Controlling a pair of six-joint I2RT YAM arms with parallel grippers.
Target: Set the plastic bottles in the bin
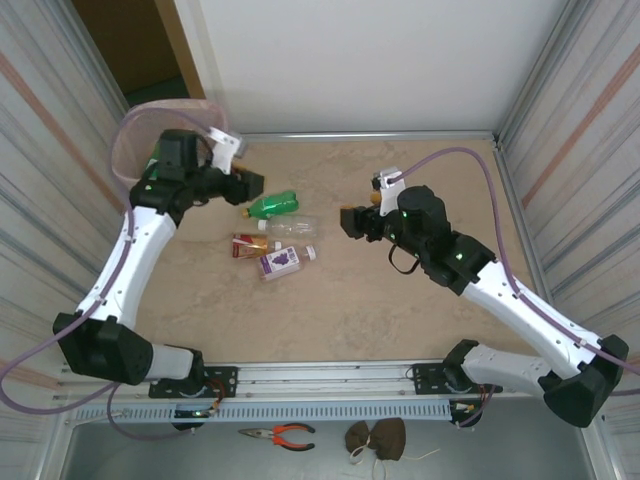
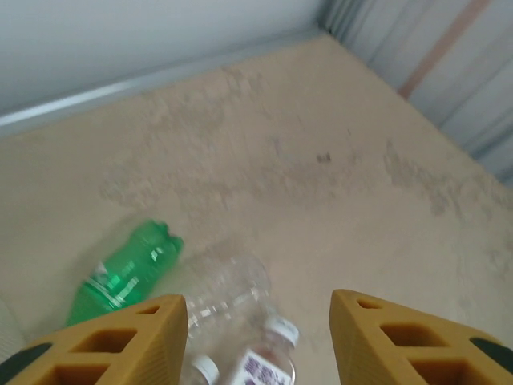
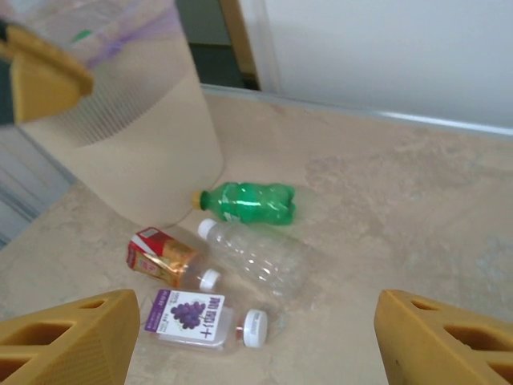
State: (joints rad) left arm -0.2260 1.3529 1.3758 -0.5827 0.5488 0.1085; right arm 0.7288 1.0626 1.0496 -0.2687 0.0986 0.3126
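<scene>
Four plastic bottles lie together left of the table's middle: a green one [image 1: 272, 206] [image 3: 248, 202], a clear one [image 1: 290, 227] [image 3: 256, 257], one with a red and orange label [image 1: 250, 244] [image 3: 164, 258], and one with a purple grape label [image 1: 280, 262] [image 3: 196, 317]. The pale pink mesh bin [image 1: 150, 140] [image 3: 136, 136] stands at the far left corner. My left gripper [image 1: 255, 186] [image 2: 258, 321] hovers open beside the bin, above the green bottle [image 2: 124, 273] and clear bottle [image 2: 228, 293], holding nothing. My right gripper [image 1: 347, 222] [image 3: 256, 337] is open and faces the bottles from the right, well short of them.
Corrugated metal walls [image 1: 570, 130] close both sides and a white wall [image 1: 360, 60] the back. Bare table [image 1: 400, 310] stretches right of and in front of the bottles. Pliers [image 1: 285, 434] lie below the front rail.
</scene>
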